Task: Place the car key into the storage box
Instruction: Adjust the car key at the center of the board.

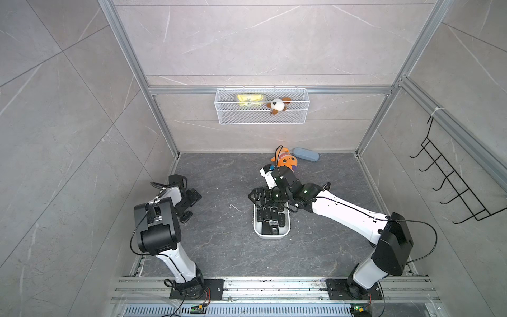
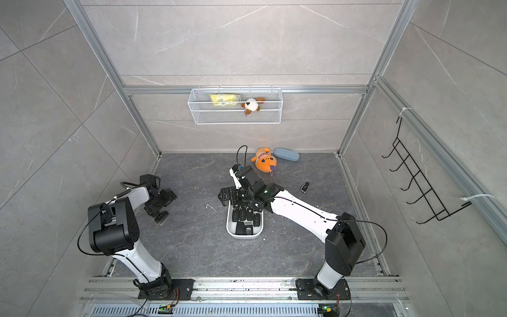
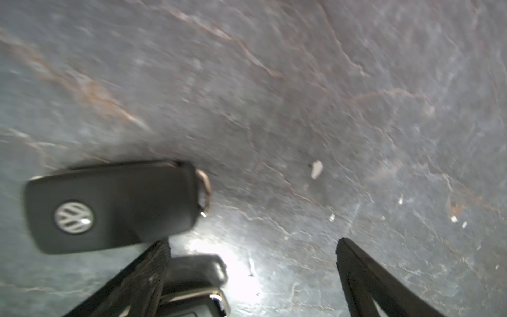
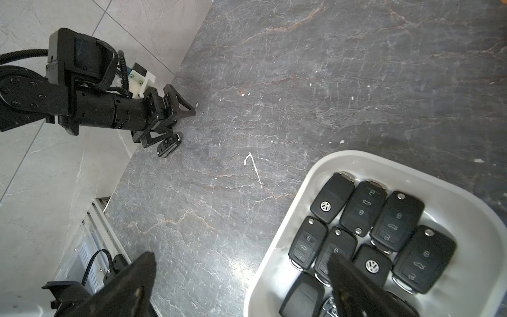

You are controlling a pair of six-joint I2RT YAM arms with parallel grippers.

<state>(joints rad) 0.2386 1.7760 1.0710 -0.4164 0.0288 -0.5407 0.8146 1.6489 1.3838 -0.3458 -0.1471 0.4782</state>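
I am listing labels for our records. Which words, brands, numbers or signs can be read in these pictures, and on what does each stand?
"VW", round silver emblem: on the car key lying on the floor, left wrist view.
"VW", same emblem: on two keys in the storage box.
Padlock and car icons, no words: on the button keys in that box.
Print on the yellow packet in the wire basket: too small to read.
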